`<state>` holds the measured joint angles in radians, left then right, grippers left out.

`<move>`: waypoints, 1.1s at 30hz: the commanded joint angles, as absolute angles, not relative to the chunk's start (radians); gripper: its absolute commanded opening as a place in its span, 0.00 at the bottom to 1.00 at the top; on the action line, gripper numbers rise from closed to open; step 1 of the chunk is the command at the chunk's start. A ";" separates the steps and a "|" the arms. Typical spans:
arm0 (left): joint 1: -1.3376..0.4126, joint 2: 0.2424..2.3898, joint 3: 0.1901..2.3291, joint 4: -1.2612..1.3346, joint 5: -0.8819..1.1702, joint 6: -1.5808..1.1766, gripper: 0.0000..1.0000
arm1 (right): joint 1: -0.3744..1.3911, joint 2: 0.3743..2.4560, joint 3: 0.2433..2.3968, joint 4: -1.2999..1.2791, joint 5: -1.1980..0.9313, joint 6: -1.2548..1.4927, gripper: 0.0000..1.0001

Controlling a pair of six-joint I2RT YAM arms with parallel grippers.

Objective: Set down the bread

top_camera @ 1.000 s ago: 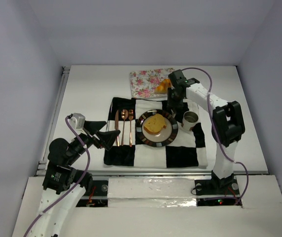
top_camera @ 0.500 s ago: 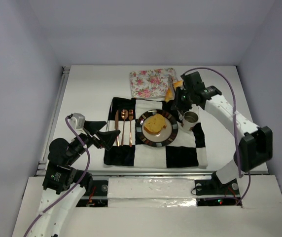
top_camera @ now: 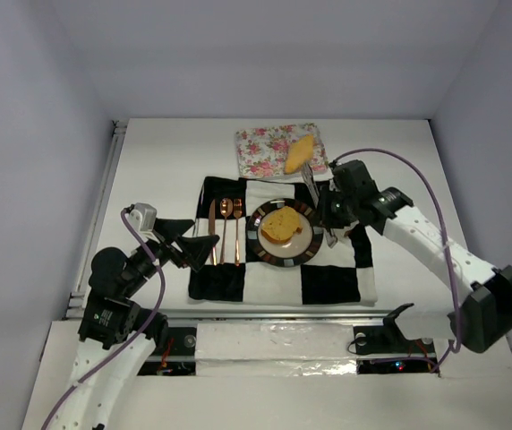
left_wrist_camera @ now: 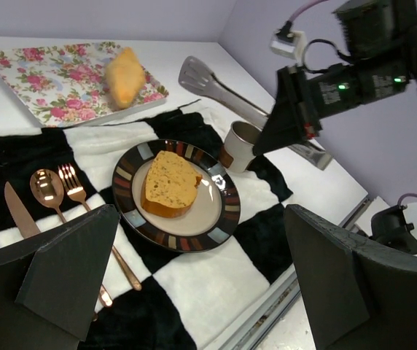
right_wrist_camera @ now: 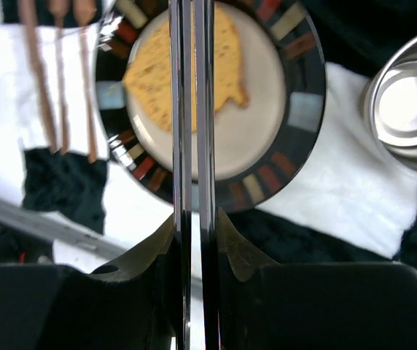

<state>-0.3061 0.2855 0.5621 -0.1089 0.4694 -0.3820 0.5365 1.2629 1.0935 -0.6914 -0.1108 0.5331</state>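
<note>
The golden-orange croissant (top_camera: 298,153) lies on the floral tray (top_camera: 260,150); it also shows in the left wrist view (left_wrist_camera: 125,75). The pale yellow slice (top_camera: 280,226) lies on the striped-rim plate (top_camera: 265,246), seen too from the wrists (left_wrist_camera: 167,182) (right_wrist_camera: 227,69). My right gripper (top_camera: 332,212) (right_wrist_camera: 194,219) is shut on metal tongs (top_camera: 311,178) (right_wrist_camera: 192,109). It hovers by the plate's right edge, and the tongs are empty, their arms close together. My left gripper (top_camera: 193,246) (left_wrist_camera: 201,270) is open and empty over the mat's left side.
A black and white checked mat (top_camera: 328,282) holds the plate. A copper knife, spoon and fork (top_camera: 225,228) lie left of the plate. A metal cup (left_wrist_camera: 239,146) (right_wrist_camera: 409,102) stands right of it, under my right arm. White table edges lie around.
The croissant, earlier up at the tongs' tips, now lies on the floral tray. My right arm has drawn back toward the plate with empty tongs. The left arm barely moved.
</note>
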 commanded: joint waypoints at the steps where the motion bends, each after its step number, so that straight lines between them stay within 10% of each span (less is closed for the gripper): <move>1: -0.310 0.293 0.555 -0.066 0.472 -0.376 0.99 | 0.532 1.370 1.161 -0.629 -0.031 0.532 0.14; 17: -0.310 0.282 0.555 -0.064 0.474 -0.376 0.99 | 0.370 1.772 1.463 -0.558 -0.143 0.541 0.50; 33: -0.310 0.287 0.554 -0.063 0.476 -0.376 0.99 | 0.261 1.924 1.534 -0.485 -0.399 0.541 0.62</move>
